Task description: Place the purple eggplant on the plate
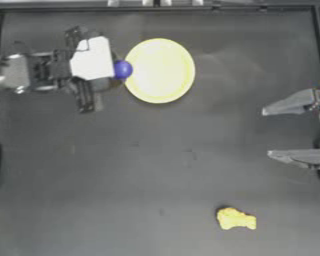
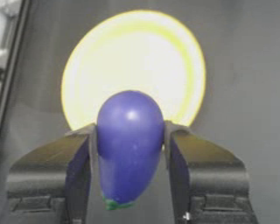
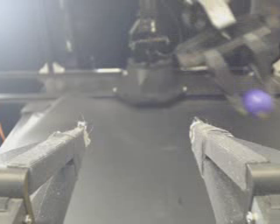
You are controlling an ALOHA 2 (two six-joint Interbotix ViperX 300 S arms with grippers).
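Observation:
My left gripper (image 1: 118, 71) is shut on the purple eggplant (image 1: 122, 69), holding it right at the left rim of the pale yellow plate (image 1: 164, 70). In the left wrist view the glossy eggplant (image 2: 128, 144) sits between the two fingers (image 2: 79, 175), its green tip toward the wrist, with the plate (image 2: 136, 57) just beyond it. My right gripper (image 1: 273, 132) is parked at the right edge of the table, open and holding nothing. From the right wrist view the eggplant (image 3: 257, 101) shows far off, held by the left arm.
A lumpy yellow object (image 1: 235, 219) lies near the table's front right. The table's back rail (image 1: 156, 7) runs just behind the plate.

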